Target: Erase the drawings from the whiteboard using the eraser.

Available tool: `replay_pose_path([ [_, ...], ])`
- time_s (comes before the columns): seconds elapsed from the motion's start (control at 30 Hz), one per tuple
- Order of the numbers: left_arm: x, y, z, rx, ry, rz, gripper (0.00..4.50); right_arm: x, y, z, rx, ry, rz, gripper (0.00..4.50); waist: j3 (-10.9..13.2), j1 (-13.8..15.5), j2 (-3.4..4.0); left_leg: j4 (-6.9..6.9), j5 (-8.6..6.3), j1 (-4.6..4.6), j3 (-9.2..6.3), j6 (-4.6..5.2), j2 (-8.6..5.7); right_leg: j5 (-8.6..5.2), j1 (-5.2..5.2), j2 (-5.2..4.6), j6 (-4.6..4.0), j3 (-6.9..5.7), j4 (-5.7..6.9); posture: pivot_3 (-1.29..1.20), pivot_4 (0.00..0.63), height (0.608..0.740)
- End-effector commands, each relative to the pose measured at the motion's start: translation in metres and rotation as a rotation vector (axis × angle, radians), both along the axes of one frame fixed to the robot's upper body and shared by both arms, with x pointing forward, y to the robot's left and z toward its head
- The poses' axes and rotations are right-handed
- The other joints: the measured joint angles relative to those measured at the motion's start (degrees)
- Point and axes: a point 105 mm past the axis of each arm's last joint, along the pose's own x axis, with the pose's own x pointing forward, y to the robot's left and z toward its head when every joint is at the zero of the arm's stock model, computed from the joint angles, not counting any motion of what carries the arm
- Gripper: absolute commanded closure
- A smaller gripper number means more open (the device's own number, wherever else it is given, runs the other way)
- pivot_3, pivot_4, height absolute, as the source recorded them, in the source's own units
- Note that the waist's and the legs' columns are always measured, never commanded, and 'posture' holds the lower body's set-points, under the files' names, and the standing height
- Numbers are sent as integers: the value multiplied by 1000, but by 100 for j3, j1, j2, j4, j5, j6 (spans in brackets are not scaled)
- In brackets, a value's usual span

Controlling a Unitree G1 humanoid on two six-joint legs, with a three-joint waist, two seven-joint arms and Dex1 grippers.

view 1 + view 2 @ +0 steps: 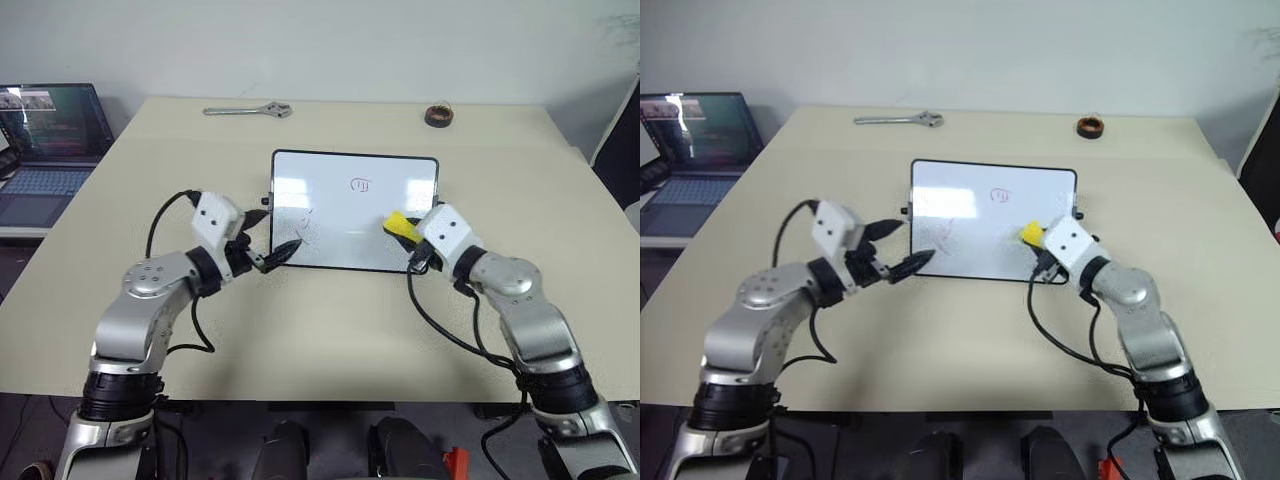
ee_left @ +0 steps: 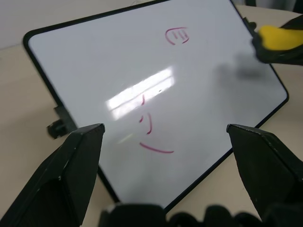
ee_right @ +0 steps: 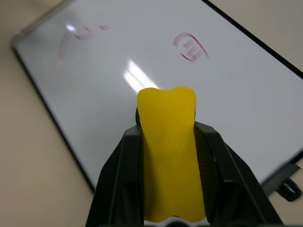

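Nearest, at approx. 7 o'clock of the table [image 1: 330,330], the left gripper [image 1: 268,252] is seen w/ fingers spread wide apart, nothing between them, tips at the near-left corner of the whiteboard [image 1: 355,195]. At approx. 5 o'clock the right gripper [image 1: 415,235] is clamped on the eraser [image 1: 400,225], yellow top up, its long axis running along the fingers and pointing toward 11 o'clock over the board's near-right part; contact w/ the surface cannot be told.

The whiteboard is propped up at a tilt mid-table, long axis 9-to-3. Two of the drawings are seen: pink strokes [image 2: 149,135] at the near-left, just ahead of the left gripper, and a small pink squiggle [image 1: 361,184] nearer the far edge, roughly 11 o'clock from the eraser. The right arm is judged nearer that squiggle, so a short push fwd and left is called for.

Farther off, a wrench [image 1: 248,110] at 11 o'clock and a tape roll [image 1: 438,115] at 1 o'clock are noted; a laptop [image 1: 50,150] is off-table at 10.
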Motion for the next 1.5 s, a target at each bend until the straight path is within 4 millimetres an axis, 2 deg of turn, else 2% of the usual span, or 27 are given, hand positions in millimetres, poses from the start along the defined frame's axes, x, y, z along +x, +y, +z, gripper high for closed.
replay_pose_path([
  [0.03,-9,3,11,2,-32,10,0,-25,0,8,39,18,92,3402,0,26,0,0,0,-1,1,0,-2,0,1,-1,0,-1,-4,0,150,740],
  [0.13,-12,6,8,-33,-17,51,0,-39,-6,0,88,60,111,3408,0,76,-1,-1,-2,-1,-2,1,-2,0,5,-4,1,-4,-12,0,150,740],
  [0.33,-13,6,3,-61,-9,104,0,-31,-11,1,184,6,33,3408,1,79,-1,5,-1,10,1,1,-8,0,7,-1,1,-2,7,0,150,740],
  [0.47,-12,6,4,-62,-13,108,0,-27,-10,0,179,-11,23,3409,1,79,-1,3,0,10,1,0,-9,0,6,4,1,-2,10,0,150,740],
  [0.53,-12,7,5,-61,-14,108,0,-16,-9,3,148,-45,-11,3409,1,71,-1,3,0,10,4,0,-9,0,5,4,1,1,9,0,150,740],
  [0.6,-11,9,4,-56,-12,107,0,4,-6,10,94,-110,-61,3409,1,49,-1,4,0,11,8,0,-10,0,4,4,0,3,10,0,150,740],
  [0.83,-10,7,-1,-46,-12,86,0,65,27,45,68,-267,-122,3409,1,25,-1,3,1,13,10,-2,-14,0,-2,11,-4,3,21,0,150,740],
  [1.0,-11,8,-7,-37,-10,81,0,95,37,43,57,-262,-167,3409,1,49,-1,1,0,2,10,-1,-7,0,-4,-1,-4,2,5,0,150,740],
  [1.07,-11,9,-9,-36,-10,81,0,100,41,34,48,-234,-161,3409,1,70,-1,1,0,0,9,-1,-6,0,-4,-5,-4,1,1,0,150,740],
  [1.13,-12,11,-11,-33,-9,80,0,99,50,16,14,-175,-117,3409,1,67,0,1,0,1,9,-1,-4,0,-4,-6,-4,0,2,0,150,740],
  [1.3,-12,9,-12,-29,-12,73,0,84,63,-22,-183,-150,21,3410,1,57,-1,4,0,18,11,-1,-5,0,2,-2,-4,3,25,0,150,740],
  [1.4,-12,7,-12,-28,-13,69,0,85,62,-19,-202,-189,16,3410,1,53,-1,6,1,27,11,-1,-6,0,6,1,-5,3,33,0,150,740],
  [1.5,-11,5,-12,-26,-14,63,0,108,34,5,-104,-239,-201,3410,1,54,-1,8,1,28,7,-1,-6,2,9,2,-7,2,35,0,150,740],
])
